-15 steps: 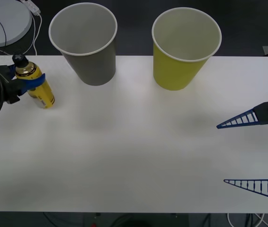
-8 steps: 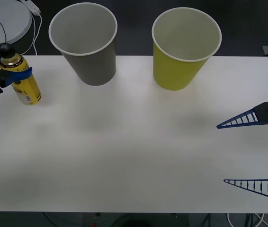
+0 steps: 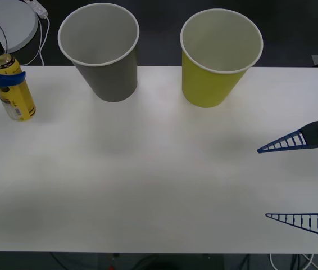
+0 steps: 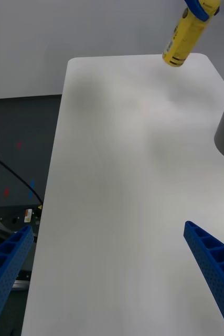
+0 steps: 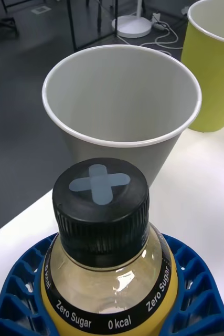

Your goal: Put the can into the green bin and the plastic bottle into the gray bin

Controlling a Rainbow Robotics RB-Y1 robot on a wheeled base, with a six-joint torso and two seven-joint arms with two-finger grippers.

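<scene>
Front view: the left hand (image 3: 1,80) pinches the plastic bottle (image 3: 8,84) at the bench's (image 3: 159,185) far left, seemingly lifted, higher and further left than a second ago. Next, carry it right over the gray bin (image 3: 100,50). The right hand (image 3: 291,180) waits spread wide.

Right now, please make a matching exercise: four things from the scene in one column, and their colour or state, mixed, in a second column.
Things:
1. plastic bottle
2. gray bin
3. green bin
4. right gripper

States:
A. open, beside the table's right edge
B. empty cup on the right
C. clamped near its neck by the left gripper, at the far left
D. empty cup, next to the held bottle

Pairs: 1-C, 2-D, 3-B, 4-A
</scene>
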